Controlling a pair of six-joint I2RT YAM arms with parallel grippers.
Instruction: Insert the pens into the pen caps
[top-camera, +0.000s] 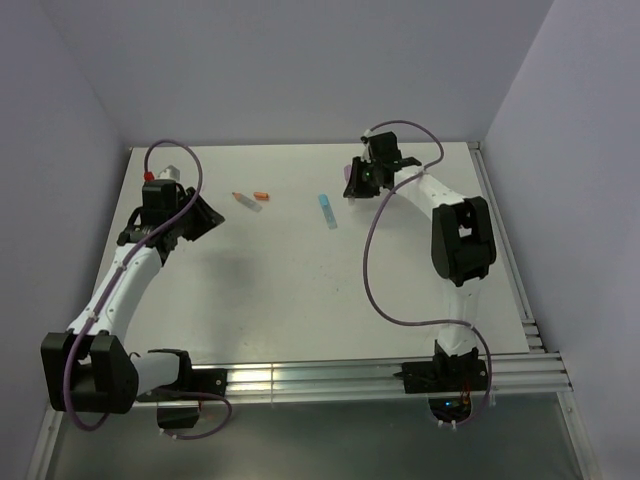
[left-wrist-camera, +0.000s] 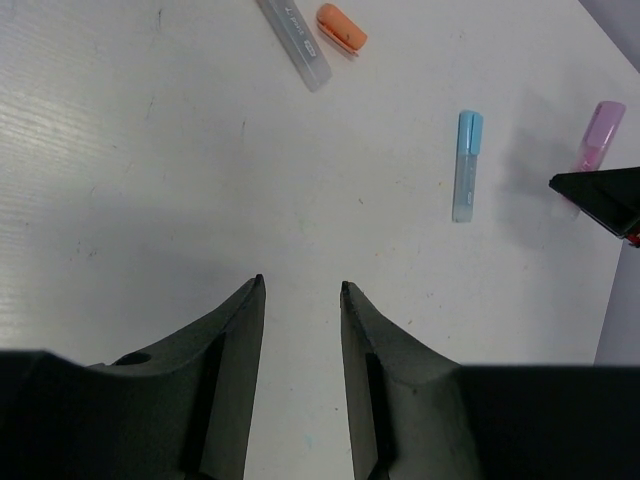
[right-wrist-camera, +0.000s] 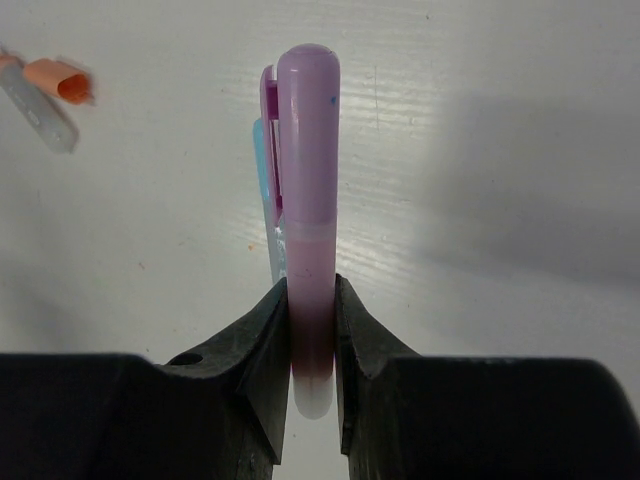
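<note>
Pink pen, capped, is pinched by its tail in the right gripper, near the blue pen. Clear pen and orange cap lie apart, left of the blue pen; left gripper, half-open and empty, may knock them rolling.

Worktop: first pen left of centre, loose cap just beside it, right and slightly farther. Second pen centre, well right of those. Third pen between right jaws, right of and beyond second pen. Left jaws at left, over bare worktop.
</note>
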